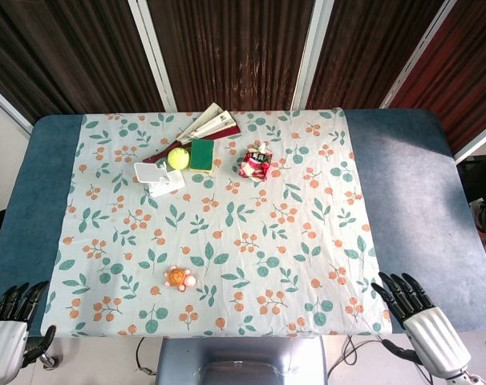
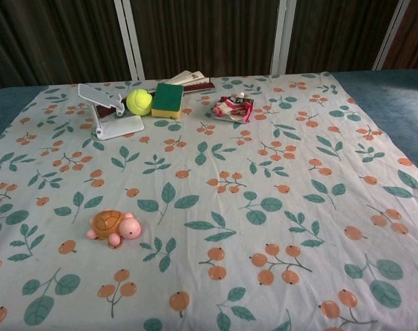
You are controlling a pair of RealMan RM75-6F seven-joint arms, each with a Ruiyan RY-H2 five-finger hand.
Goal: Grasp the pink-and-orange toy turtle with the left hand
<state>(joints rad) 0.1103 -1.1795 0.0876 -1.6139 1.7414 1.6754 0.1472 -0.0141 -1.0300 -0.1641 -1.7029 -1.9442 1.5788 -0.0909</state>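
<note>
Two hands hover at the near corners of the desk point(image 1: 403, 160), both off the printed cloth point(image 1: 251, 241) and both empty: the left hand point(image 1: 10, 325) is held raised at the near-left corner with its fingers extended and slightly apart, holding nothing, and the right hand point(image 1: 415, 317) mirrors it at the near-right corner, fingers spread. Neither shows in the chest view, and the left hand is partly cut by the frame edge, so its thumb position is hard to read. The toy turtle point(image 1: 180, 278) lies alone on the near part of the cloth, left of centre, upright on its belly with its orange shell up and pink head toward the robot's right; nothing is touching it. Its isolation looks helpful, leaving room for fingers on every side. Well apart, at the far side, a cluster sits together: a white stand point(image 1: 158, 177), a yellow ball point(image 1: 177, 158) just beside a green sponge point(image 1: 201, 155), a folded fan point(image 1: 207, 124) behind them, and a small red packet point(image 1: 257, 163) further right. Judged from this, the reach has not begun; the left hand would need to travel forward and inward.
</note>
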